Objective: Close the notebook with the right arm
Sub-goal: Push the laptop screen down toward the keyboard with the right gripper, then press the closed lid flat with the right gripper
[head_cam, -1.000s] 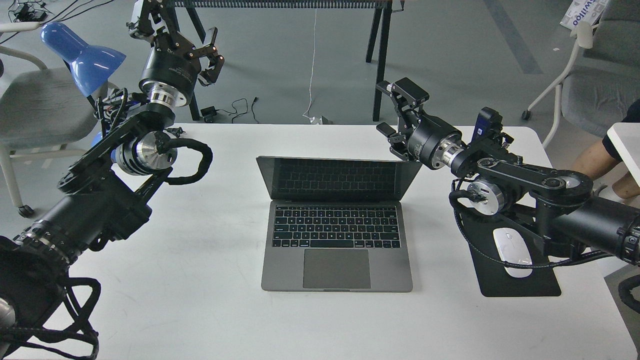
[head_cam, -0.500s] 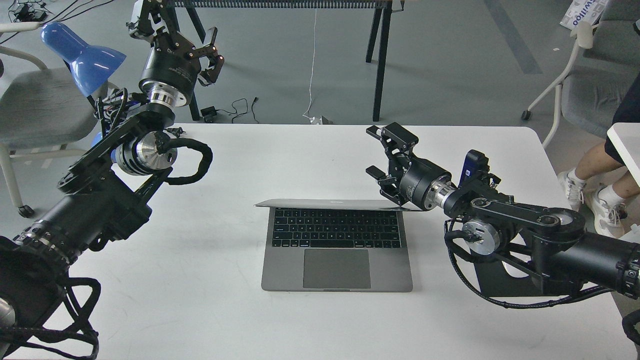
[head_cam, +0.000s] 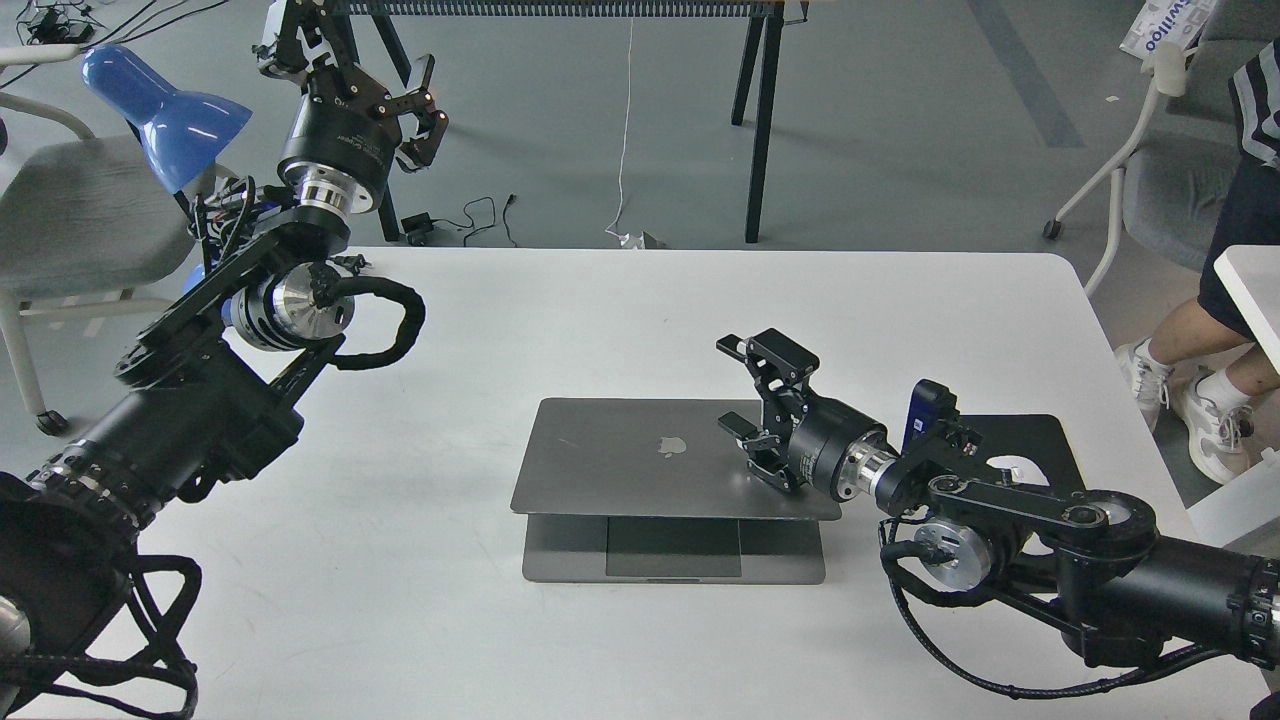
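Observation:
A grey laptop [head_cam: 620, 460] lies in the middle of the white table [head_cam: 450, 620]. Its lid is tilted far down over the base, with the logo side up; the trackpad strip still shows at the front. My right gripper [head_cam: 745, 385] is open and rests against the lid's right part, its lower finger touching the lid's back. My left gripper [head_cam: 385, 75] is raised at the far left, above the table's back edge, open and empty.
A black mouse pad [head_cam: 1040, 440] lies right of the laptop, partly behind my right arm. A blue desk lamp [head_cam: 165, 110] stands at the back left. A person's legs [head_cam: 1200, 340] and chairs are beyond the table's right edge.
My right gripper has moved down and toward me, pushing the laptop lid from upright to nearly flat over the keyboard. The left arm has not moved.

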Robot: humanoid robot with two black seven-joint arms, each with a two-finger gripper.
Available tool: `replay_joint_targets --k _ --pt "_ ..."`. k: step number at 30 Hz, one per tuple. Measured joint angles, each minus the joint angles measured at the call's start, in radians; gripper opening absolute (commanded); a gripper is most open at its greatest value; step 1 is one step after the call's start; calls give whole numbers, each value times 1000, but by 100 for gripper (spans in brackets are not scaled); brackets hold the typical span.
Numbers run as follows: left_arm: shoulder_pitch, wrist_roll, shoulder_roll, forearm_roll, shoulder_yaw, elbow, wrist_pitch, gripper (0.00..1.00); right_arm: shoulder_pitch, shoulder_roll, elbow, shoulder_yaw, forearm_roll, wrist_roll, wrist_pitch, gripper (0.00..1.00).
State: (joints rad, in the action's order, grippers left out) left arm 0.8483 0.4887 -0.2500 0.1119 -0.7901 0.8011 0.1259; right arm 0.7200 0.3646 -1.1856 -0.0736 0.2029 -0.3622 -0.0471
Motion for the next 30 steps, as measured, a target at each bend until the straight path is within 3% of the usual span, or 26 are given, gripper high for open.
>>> replay_joint_targets --k 24,30 --pt "0 0 2 0 0 1 0 100 -61 -79 59 104 15 0 -46 100" --pt "0 0 3 0 0 0 0 100 -19 -55 -7 95 14 2 -42 100"
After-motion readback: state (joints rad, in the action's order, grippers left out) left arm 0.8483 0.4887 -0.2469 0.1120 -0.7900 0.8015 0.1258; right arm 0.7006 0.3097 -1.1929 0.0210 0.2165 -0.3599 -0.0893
